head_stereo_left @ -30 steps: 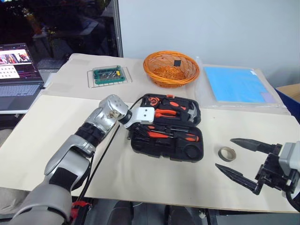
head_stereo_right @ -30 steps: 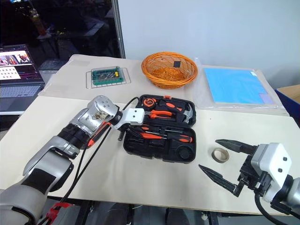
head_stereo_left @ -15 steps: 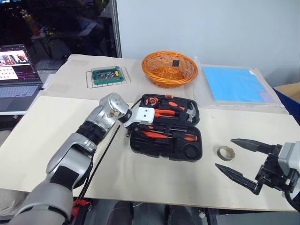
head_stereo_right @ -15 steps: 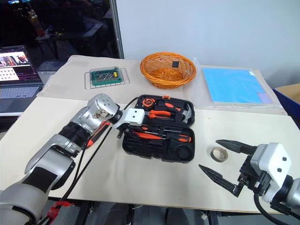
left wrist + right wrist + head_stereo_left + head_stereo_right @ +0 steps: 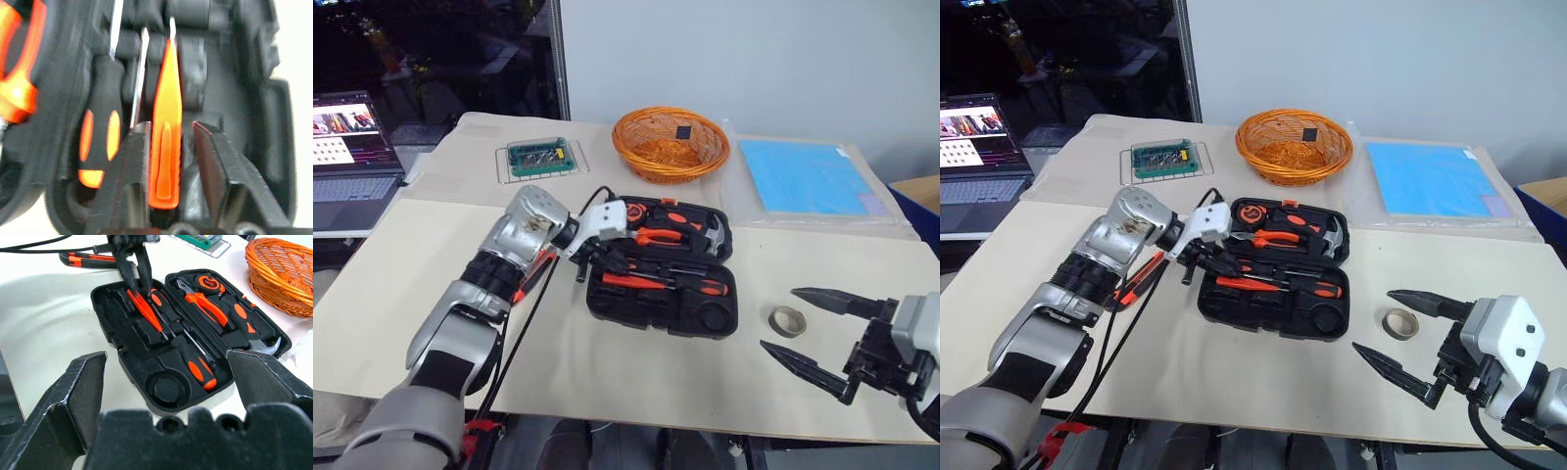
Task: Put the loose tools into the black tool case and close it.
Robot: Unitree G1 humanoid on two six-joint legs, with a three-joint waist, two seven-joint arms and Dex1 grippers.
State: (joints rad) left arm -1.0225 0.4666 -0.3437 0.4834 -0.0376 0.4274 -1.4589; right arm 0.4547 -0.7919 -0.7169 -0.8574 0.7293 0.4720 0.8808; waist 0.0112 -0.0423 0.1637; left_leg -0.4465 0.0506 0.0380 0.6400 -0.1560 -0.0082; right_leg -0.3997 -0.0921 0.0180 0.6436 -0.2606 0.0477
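Two screwdrivers (image 5: 1268,286) seated in open black tool case (image 5: 1317,323), orange-and-black handles.

The orange-and-black utility knife (image 5: 1139,278) on the desk (image 5: 1263,377) is partly hidden behind the left arm; the open laptop (image 5: 347,147) is cut off.

head stereo pair looking down over table (image 5: 636,362), 2 wrist cameras close, all sharing black tool case (image 5: 710,318)
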